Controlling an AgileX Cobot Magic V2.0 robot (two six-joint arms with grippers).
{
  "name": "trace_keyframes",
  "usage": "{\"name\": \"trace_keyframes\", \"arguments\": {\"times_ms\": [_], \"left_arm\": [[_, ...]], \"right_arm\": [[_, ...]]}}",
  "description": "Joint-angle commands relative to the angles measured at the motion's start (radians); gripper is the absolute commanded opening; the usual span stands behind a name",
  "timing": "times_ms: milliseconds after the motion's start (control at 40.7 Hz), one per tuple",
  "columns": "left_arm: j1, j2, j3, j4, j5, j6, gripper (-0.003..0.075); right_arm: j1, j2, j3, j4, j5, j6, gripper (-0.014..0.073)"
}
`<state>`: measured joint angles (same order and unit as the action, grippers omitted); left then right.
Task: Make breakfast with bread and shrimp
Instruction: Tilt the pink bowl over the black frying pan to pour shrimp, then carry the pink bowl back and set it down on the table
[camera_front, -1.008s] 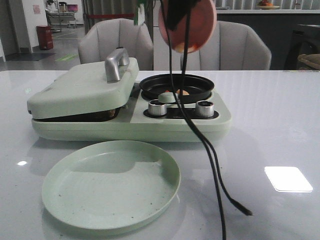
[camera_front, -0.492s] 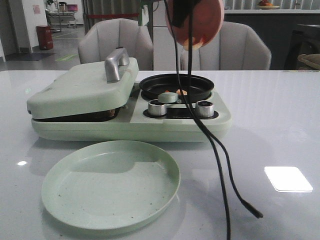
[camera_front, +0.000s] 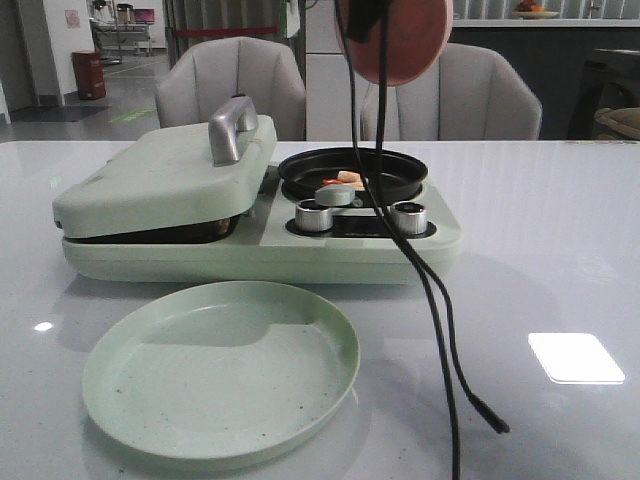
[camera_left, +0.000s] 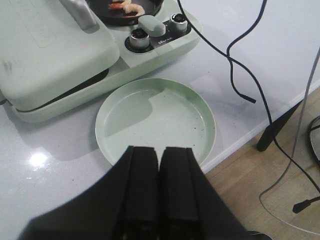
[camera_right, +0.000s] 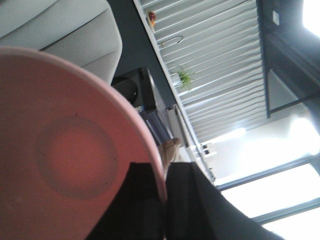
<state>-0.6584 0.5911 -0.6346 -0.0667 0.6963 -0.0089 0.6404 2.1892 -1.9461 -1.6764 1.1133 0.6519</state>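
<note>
The right pincer (camera_right: 164, 200) was clamped on the rim of a pink plate (camera_front: 398, 35), held tilted high above the black pan (camera_front: 352, 172) at the far side of the desk (camera_front: 540, 220). The shrimp (camera_left: 126, 6) lay in that pan, on the right half of the green cooker (camera_front: 250, 245), whose lid (camera_front: 165, 180) on the left sat slightly ajar. The left pincer (camera_left: 159, 190), fingers together and holding nothing, hung over the near edge of the green plate (camera_front: 222, 368), with black cables (camera_front: 440, 330) dangling to its right.
</note>
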Motion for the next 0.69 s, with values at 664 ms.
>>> {"name": "trace_keyframes", "arguments": {"times_ms": [664], "left_arm": [[-0.005, 0.001, -0.030, -0.002, -0.068, -0.009, 0.0101]], "right_arm": [[-0.495, -0.569, 0.647, 1.079, -0.232, -0.282, 0.0045]]}}
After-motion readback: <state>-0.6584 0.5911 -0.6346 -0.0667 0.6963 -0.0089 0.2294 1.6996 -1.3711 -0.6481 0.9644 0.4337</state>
